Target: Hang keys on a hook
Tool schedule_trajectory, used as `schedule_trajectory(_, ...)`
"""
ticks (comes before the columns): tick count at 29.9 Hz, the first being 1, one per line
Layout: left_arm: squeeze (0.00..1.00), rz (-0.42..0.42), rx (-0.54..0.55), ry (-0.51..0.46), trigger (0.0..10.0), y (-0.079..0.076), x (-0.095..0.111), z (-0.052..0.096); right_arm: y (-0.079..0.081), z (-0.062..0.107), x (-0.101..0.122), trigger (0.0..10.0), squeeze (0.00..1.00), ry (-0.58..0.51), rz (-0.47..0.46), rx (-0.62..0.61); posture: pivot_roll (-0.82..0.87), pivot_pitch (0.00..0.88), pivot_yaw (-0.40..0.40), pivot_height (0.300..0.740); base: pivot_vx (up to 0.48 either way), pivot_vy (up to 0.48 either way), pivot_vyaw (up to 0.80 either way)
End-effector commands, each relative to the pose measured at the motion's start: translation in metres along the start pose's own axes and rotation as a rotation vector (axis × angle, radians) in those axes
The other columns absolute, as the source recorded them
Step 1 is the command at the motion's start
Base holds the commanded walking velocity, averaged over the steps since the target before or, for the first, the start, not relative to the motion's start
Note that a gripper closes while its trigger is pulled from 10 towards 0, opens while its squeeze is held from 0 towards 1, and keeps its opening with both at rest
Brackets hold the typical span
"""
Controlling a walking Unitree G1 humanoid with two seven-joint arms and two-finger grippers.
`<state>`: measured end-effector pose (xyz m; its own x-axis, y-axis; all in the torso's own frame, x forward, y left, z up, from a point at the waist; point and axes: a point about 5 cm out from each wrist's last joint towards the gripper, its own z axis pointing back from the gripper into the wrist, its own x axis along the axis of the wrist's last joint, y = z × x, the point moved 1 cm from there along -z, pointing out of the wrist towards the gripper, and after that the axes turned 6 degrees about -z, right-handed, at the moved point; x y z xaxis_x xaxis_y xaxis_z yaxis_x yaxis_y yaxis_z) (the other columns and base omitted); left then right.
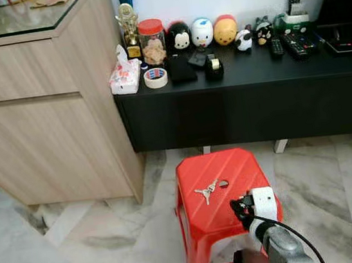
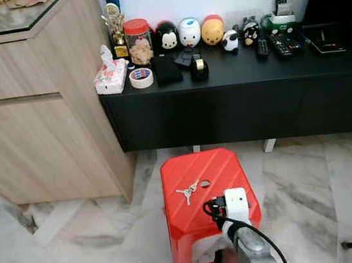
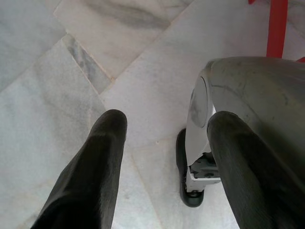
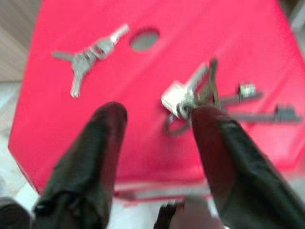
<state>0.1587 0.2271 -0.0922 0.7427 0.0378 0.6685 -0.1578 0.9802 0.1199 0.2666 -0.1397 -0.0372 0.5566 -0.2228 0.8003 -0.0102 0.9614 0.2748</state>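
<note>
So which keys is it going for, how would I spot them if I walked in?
Look for the red plastic stool on the marble floor in front of the long black cabinet. Beside the round hole in its seat lies a small silver bunch of keys, fanned out. A second bunch lies on the seat nearer the open right gripper, with a padlock-like block and long dark keys.

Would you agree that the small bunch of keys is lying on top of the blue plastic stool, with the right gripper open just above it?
Not quite: the stool is red, not blue, as the left eye view shows. The keys do lie on top of it, with the right gripper open just above.
</note>
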Motion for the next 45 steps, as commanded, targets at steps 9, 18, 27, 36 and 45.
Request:
schedule_trajectory(9,0.00,0.000,0.013,0.028,10.0,0.004,-0.008,0.002,0.004,-0.006,0.001,10.0,0.46,0.072,-0.106,-0.018,0.05,0.107,-0.003,0.615,0.000,0.000,0.00)
schedule_trajectory(18,0.00,0.002,0.012,0.048,10.0,0.003,-0.013,0.004,0.003,-0.007,0.000,10.0,0.00,0.110,-0.147,-0.020,0.05,0.116,-0.005,0.615,0.000,0.000,0.00)
schedule_trajectory(27,0.00,0.001,0.017,0.063,10.0,0.006,-0.020,0.007,0.001,-0.008,0.002,10.0,0.00,0.122,-0.133,-0.018,0.06,0.130,-0.011,0.615,0.000,0.000,0.00)
schedule_trajectory(36,0.00,0.003,0.022,0.082,10.0,0.009,-0.028,0.010,0.008,-0.011,0.009,10.0,0.00,0.108,-0.134,0.010,0.07,0.150,-0.016,0.615,0.000,0.000,0.00)
schedule_trajectory(45,0.00,0.001,0.023,0.099,10.0,0.013,-0.035,0.013,0.010,-0.012,0.010,9.2,0.00,0.116,-0.124,0.012,0.07,0.160,-0.017,0.615,0.000,0.000,0.00)
